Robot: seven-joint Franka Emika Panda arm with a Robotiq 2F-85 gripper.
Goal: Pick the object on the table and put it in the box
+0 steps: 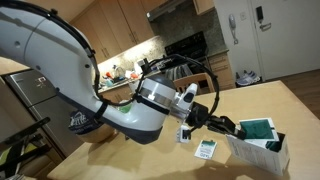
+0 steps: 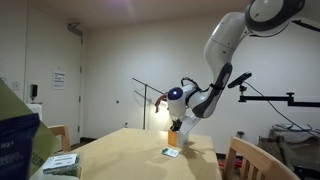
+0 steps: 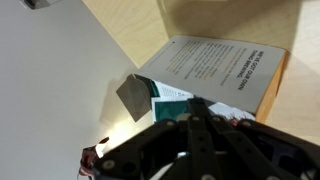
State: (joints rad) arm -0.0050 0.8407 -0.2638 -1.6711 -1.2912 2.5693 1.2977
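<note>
- The object [image 1: 259,128]: a thin, flat rectangular packet, teal-green with a pale border, at the top of the box [image 1: 262,152], a white cardboard carton; its long axis is unclear
- The gripper [image 3: 197,104] is above the box, looking shut, at the object's edge; its fingers are dark and blurred, so I cannot tell if they grip it

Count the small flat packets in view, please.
2. A mostly white packet lies on the table. A dark teal packet rests at the top of the white box. The arm may hide others.
</note>
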